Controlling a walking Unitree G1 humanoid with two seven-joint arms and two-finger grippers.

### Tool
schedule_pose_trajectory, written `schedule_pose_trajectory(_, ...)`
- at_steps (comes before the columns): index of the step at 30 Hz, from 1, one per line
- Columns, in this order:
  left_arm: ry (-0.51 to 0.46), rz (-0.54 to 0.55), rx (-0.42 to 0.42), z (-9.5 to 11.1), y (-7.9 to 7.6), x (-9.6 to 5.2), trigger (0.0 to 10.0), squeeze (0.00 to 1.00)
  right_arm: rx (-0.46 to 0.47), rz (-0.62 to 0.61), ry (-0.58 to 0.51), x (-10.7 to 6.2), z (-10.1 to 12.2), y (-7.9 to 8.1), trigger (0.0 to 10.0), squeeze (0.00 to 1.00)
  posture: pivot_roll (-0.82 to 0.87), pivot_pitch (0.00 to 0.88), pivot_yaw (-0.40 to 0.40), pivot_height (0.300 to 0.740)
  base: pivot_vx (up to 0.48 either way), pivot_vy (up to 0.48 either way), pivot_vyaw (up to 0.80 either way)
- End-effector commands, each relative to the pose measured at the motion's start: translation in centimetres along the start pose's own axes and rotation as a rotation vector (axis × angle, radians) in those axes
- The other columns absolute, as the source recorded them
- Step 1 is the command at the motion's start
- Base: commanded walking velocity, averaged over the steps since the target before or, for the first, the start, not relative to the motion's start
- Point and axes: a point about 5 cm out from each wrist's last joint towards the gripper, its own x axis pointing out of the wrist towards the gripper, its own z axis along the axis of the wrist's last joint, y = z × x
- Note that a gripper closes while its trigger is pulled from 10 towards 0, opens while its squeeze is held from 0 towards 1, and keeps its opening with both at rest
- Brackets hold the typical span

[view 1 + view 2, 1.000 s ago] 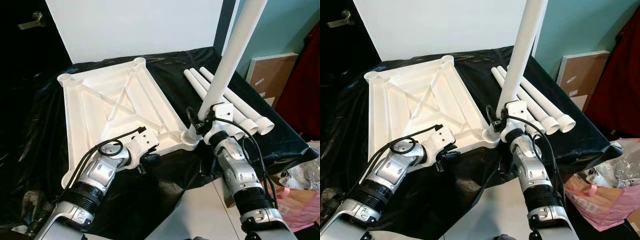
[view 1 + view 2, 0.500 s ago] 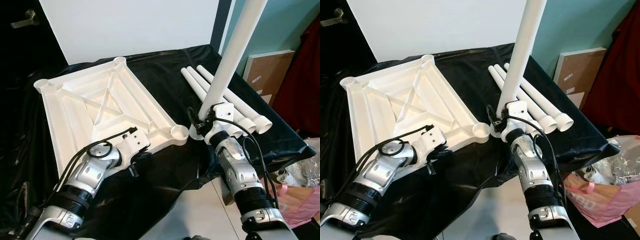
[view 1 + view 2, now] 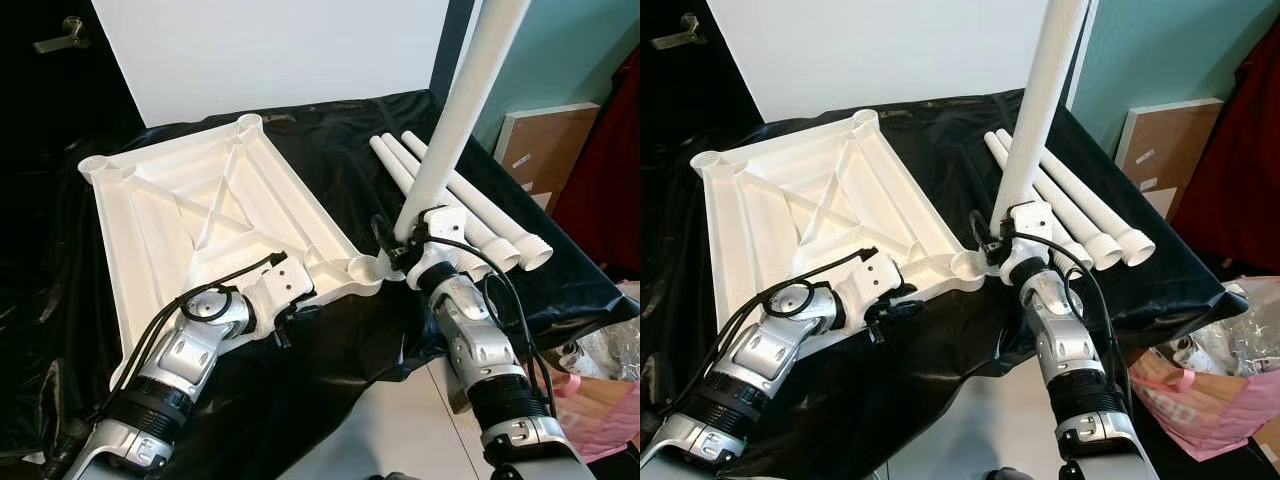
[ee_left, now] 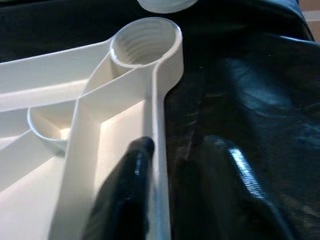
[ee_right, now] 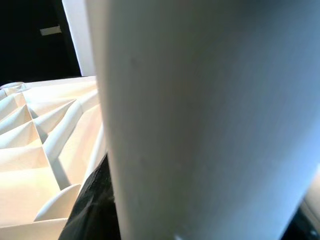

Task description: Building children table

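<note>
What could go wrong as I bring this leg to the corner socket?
The leg in the right gripper is tilted and its foot sits beside the socket, so the threads may cross or miss. The left gripper is open astride the tabletop's thin rim; the top could shift. The spare legs lie close and could roll.

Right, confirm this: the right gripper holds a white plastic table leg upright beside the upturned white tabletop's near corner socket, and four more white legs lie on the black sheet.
One detail is wrong: three spare white legs lie on the black sheet, not four, as the left eye view shows. The rest stands: the right gripper holds a white plastic table leg upright beside the upturned white tabletop's near corner socket.
</note>
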Motion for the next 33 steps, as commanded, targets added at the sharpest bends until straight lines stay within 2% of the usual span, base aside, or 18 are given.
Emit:
schedule_pose_trajectory(1, 0.005, -0.077, 0.032, -0.1, -0.7, 0.0, 10.0, 1.0, -0.009, 0.013, 0.003, 0.1, -0.1, 0.1, 10.0, 0.0, -0.03, 0.034, -0.007, 0.74, 0.0, 0.0, 0.0)
schedule_pose_trajectory(2, 0.014, -0.084, 0.039, -0.2, -0.8, -0.1, 10.0, 0.88, -0.008, 0.016, 0.004, 0.1, -0.1, 0.2, 10.0, 0.0, -0.03, 0.032, -0.006, 0.74, 0.0, 0.0, 0.0)
schedule_pose_trajectory(3, 0.022, -0.079, 0.044, -0.2, -0.7, -0.1, 10.0, 0.0, -0.007, 0.019, 0.004, 0.1, -0.1, 0.3, 10.0, 0.0, -0.03, 0.032, -0.006, 0.74, 0.0, 0.0, 0.0)
schedule_pose_trajectory(8, 0.031, -0.023, 0.059, -0.1, 0.0, 0.1, 10.0, 0.0, -0.007, 0.029, 0.004, 0.1, -0.2, 0.5, 10.0, 0.0, -0.03, 0.029, -0.002, 0.74, 0.0, 0.0, 0.0)
schedule_pose_trajectory(10, 0.003, 0.081, 0.048, 0.6, 1.1, 0.5, 10.0, 0.0, -0.004, 0.041, 0.003, 0.1, -0.2, 0.7, 10.0, 0.0, -0.03, 0.026, 0.001, 0.74, 0.0, 0.0, 0.0)
schedule_pose_trajectory(11, -0.04, 0.169, 0.001, 1.4, 1.9, 0.8, 10.0, 0.0, -0.013, 0.054, 0.004, 0.0, -0.3, 0.9, 10.0, 0.0, -0.03, 0.022, 0.003, 0.74, 0.0, 0.0, 0.0)
schedule_pose_trajectory(13, -0.059, 0.189, -0.03, 1.7, 2.1, 0.9, 10.0, 0.0, -0.014, 0.059, 0.005, 0.0, -0.3, 1.0, 10.0, 0.0, -0.03, 0.022, 0.003, 0.74, 0.0, 0.0, 0.0)
schedule_pose_trajectory(19, -0.098, 0.232, -0.076, 2.5, 1.8, 1.7, 10.0, 0.0, -0.013, 0.091, 0.017, 0.1, -0.6, 1.3, 10.0, 0.0, -0.02, 0.013, 0.004, 0.74, 0.0, 0.0, 0.0)
schedule_pose_trajectory(21, -0.119, 0.235, -0.113, 2.8, 1.3, 2.1, 10.0, 0.0, -0.011, 0.096, 0.042, 0.4, -1.2, 1.3, 10.0, 0.0, -0.02, 0.012, 0.004, 0.74, 0.0, 0.0, 0.0)
schedule_pose_trajectory(29, -0.207, 0.246, -0.195, 3.4, 0.8, 1.9, 10.0, 0.0, -0.023, 0.106, 0.045, 1.3, -1.3, 1.8, 10.0, 0.0, -0.02, 0.015, 0.001, 0.74, 0.0, 0.0, 0.0)
schedule_pose_trajectory(32, -0.216, 0.287, -0.196, 3.4, 0.9, 1.6, 10.0, 0.0, -0.022, 0.111, 0.033, 1.9, -1.1, 2.1, 10.0, 0.0, 0.0, 0.021, -0.011, 0.74, 0.0, 0.0, 0.0)
schedule_pose_trajectory(33, -0.203, 0.331, -0.195, 3.2, 1.2, 1.4, 10.0, 0.0, -0.022, 0.115, 0.015, 2.3, -0.7, 2.4, 10.0, 0.0, 0.0, 0.023, -0.014, 0.74, 0.0, 0.0, 0.0)
